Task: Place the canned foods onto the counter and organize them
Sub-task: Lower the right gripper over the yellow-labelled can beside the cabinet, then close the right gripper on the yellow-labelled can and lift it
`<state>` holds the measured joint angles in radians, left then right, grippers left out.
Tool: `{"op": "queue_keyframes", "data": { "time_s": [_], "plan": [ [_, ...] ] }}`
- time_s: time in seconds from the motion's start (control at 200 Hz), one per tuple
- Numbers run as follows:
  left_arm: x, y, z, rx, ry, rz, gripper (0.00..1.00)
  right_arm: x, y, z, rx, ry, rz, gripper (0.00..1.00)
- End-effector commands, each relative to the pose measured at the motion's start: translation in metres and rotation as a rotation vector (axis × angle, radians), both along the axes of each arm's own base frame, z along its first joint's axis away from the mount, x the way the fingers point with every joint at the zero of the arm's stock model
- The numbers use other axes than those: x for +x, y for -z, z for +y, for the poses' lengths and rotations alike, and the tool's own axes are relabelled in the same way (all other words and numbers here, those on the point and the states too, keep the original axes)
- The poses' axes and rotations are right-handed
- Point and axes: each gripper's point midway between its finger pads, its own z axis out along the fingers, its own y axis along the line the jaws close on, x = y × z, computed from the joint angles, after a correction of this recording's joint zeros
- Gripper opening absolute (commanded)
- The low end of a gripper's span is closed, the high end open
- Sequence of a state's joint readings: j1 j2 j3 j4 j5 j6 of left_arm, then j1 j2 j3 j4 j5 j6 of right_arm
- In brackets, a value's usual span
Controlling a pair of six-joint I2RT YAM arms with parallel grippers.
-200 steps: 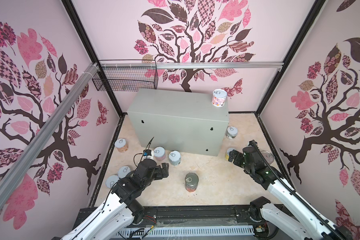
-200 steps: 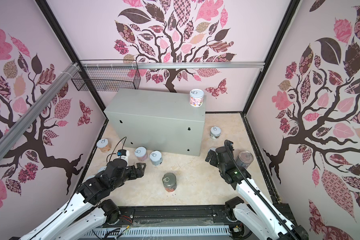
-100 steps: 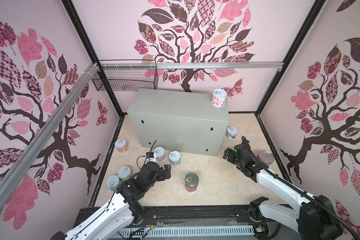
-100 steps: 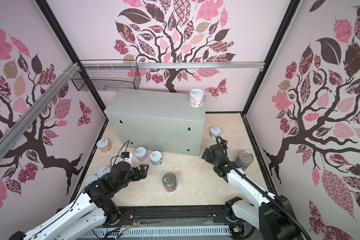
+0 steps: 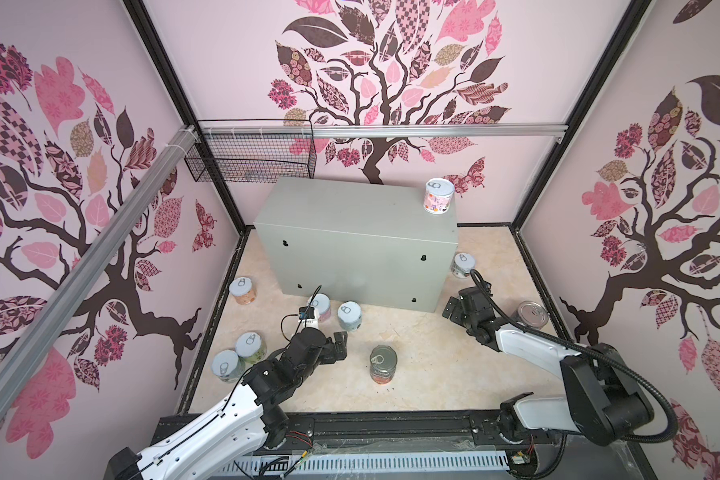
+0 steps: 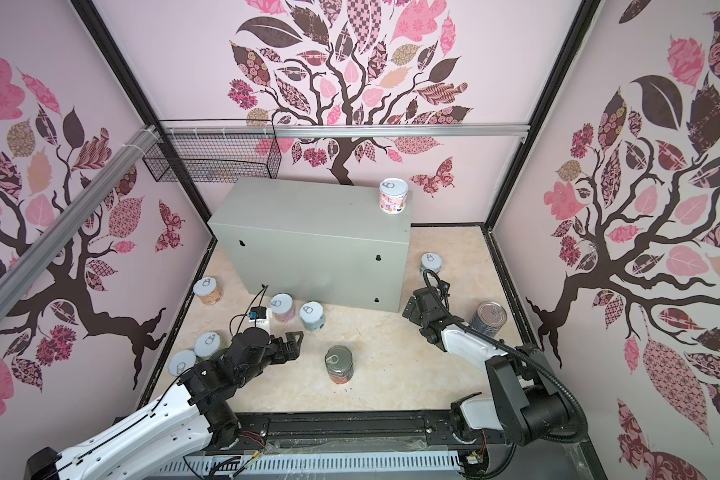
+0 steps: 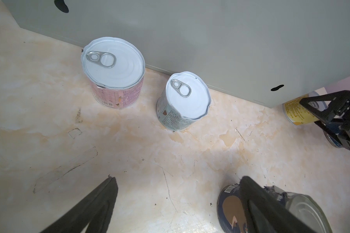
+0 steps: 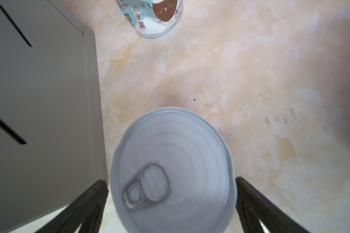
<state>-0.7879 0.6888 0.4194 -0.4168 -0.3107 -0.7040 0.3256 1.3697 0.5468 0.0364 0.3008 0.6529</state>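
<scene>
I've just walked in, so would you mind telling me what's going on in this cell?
Two robot arms are moving among cans by the grey counter. Only one pink can stands on top of it; the rest sit on the floor. The right gripper, open, straddles a white-lidded can beside the counter's corner. The left gripper is open and empty near the tall can.

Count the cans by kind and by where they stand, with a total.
On the counter, short cans: 1
On the floor, short cans: 7, the seventh shown only by the wrist views
On the floor, taller metal-topped cans: 2
Total: 10
</scene>
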Motion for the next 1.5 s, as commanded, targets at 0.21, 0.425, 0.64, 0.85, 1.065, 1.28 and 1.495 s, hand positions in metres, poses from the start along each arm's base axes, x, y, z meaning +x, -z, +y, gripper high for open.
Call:
{"op": "queue_keyframes", "data": {
  "time_s": [0.21,0.425,0.64,0.85,1.065,1.28,1.495],
  "plan": [
    [0.001,0.010,-0.004,-0.005,0.018,-0.010,0.98,0.017,0.011,-0.015,-0.092,0.033,0.003,0.96],
    [0.001,0.014,-0.008,-0.013,0.031,-0.004,0.98,0.026,0.010,-0.015,-0.114,0.017,0.014,0.92],
    [0.000,0.013,-0.007,-0.013,0.032,-0.003,0.98,0.030,0.010,-0.014,-0.126,0.006,0.019,0.86],
    [0.000,0.014,-0.010,-0.013,0.044,0.002,0.98,0.029,0.008,-0.014,-0.132,-0.009,0.017,0.74],
    [0.001,0.008,-0.012,-0.022,0.048,-0.004,0.98,0.025,-0.004,-0.016,-0.144,-0.022,0.002,0.68],
    [0.001,0.000,-0.015,-0.060,0.044,-0.009,0.98,0.023,-0.026,-0.008,-0.103,-0.054,-0.031,0.64],
    [-0.001,-0.019,-0.016,-0.082,0.057,-0.025,0.98,0.018,-0.063,-0.006,-0.087,-0.079,-0.085,0.63]
  ]
}}
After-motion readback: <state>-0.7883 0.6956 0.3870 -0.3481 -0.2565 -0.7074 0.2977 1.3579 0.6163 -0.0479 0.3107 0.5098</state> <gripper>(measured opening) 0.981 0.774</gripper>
